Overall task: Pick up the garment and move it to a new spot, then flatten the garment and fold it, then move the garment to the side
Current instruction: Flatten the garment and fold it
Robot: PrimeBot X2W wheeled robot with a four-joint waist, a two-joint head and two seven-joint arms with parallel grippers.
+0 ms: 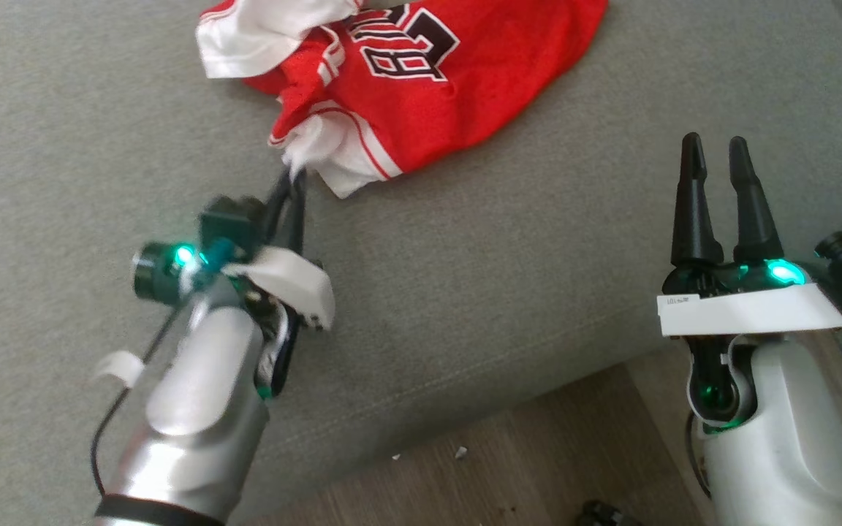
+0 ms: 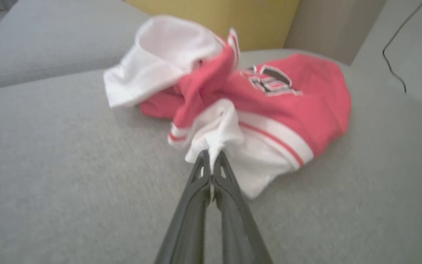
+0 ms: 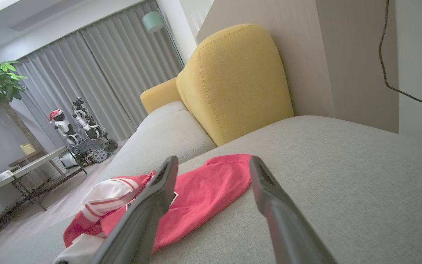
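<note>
So my left gripper (image 2: 211, 158) has its jaws pinched together on a white bit of hem at the near corner of the garment (image 2: 306, 99), which is a red-and-white jersey. Off to the side, my right gripper (image 1: 713, 142) hangs over the front edge of the grey sofa (image 1: 501, 292), jaws apart with nothing in them. The garment itself lies bunched up on the seat, well apart from that gripper, with a yellow cushion (image 3: 233, 80) behind it.
</note>
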